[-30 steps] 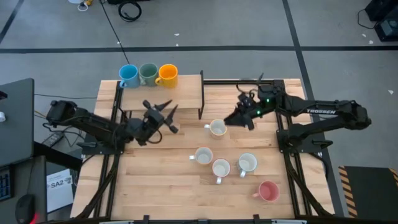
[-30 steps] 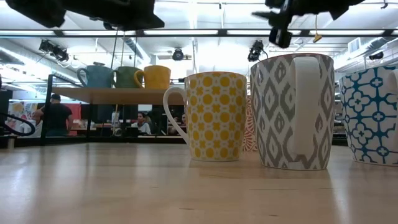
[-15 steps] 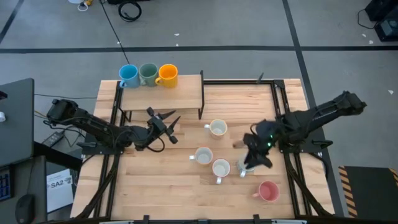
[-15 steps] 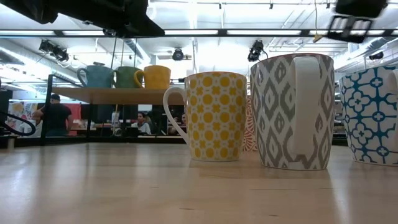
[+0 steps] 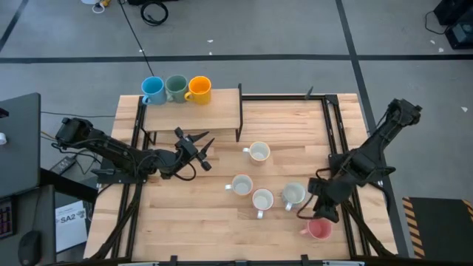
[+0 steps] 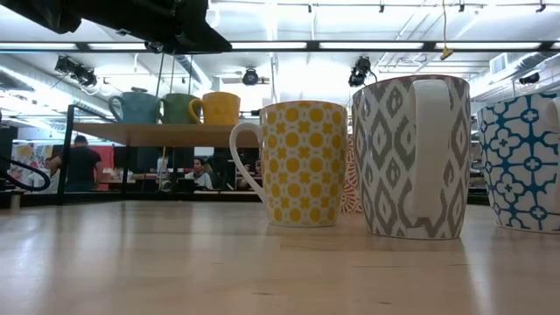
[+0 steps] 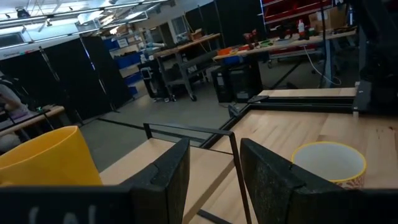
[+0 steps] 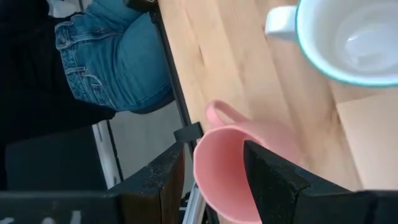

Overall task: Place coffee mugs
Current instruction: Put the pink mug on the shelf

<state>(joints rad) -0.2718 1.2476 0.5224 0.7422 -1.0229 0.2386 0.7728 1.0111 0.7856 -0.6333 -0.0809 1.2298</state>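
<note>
Over the small round pink ceramic mug (image 5: 318,228) at the table's near right corner, right gripper (image 5: 315,209) spread, empty, lined up to grasp. Left gripper (image 5: 196,142) spread, empty, waiting far off.

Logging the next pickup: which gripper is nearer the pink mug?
Right. The right gripper hovers just above the pink mug; the left gripper sits far across the table, near the shelf.

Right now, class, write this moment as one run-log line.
right claw: open, over pink mug | left claw: open, waiting near shelf | shelf: three mugs | table: five mugs
</note>
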